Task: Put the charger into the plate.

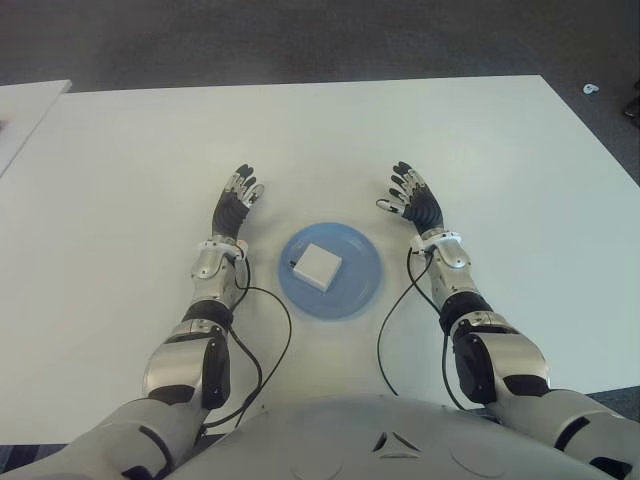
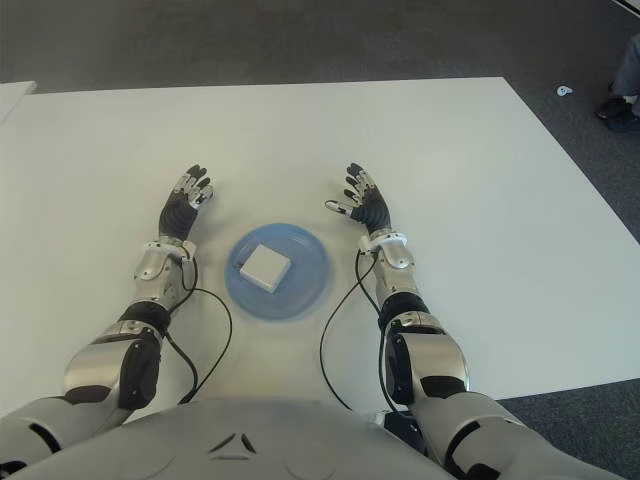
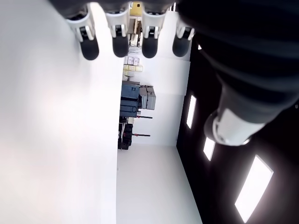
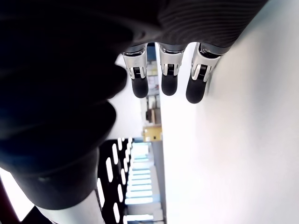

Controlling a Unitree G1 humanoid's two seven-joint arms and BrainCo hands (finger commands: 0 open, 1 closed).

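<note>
A white square charger (image 1: pixel 317 264) lies inside the blue plate (image 1: pixel 358 290) on the white table, close in front of me. My left hand (image 1: pixel 237 198) shows to the left of the plate with its fingers spread and nothing in it. On the plate's right side my right hand (image 1: pixel 410 195) is open too, palm turned toward the plate. In the wrist views the fingertips (image 3: pixel 118 45) of the left hand and the fingertips (image 4: pixel 168 85) of the right hand extend straight over the table and hold nothing.
The white table (image 1: pixel 330 140) stretches far ahead and to both sides. Black cables (image 1: pixel 268 335) run from both forearms back toward my body. A second white table edge (image 1: pixel 25 110) shows at far left, and dark carpet lies beyond.
</note>
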